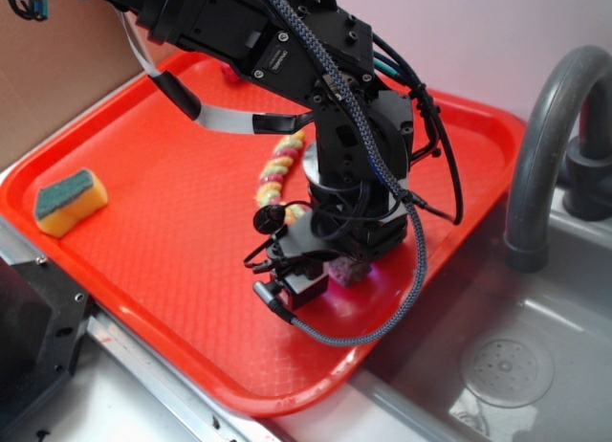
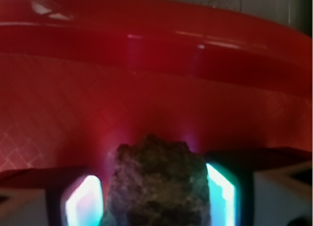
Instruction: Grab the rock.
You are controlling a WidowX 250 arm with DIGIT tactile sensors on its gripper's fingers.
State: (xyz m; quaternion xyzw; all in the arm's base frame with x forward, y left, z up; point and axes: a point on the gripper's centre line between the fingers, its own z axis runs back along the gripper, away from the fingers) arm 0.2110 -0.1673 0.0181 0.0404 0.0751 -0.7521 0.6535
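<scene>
Rock: dark, pitted, lumpy; on the red tray, near its sink-side edge, set between the two fingers of the tool. Tool: lowered, a finger on each side of the rock; contact unclear. Sponge: yellow with green top, left corner of tray. Multicoloured rope: behind the arm.

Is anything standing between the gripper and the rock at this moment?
Nothing visible does. In the wrist view the rock sits directly between the two glowing fingers, with only bare red tray beyond it. The exterior view shows the gripper lowered over it. Whether the pads touch the stone is unclear.
</scene>
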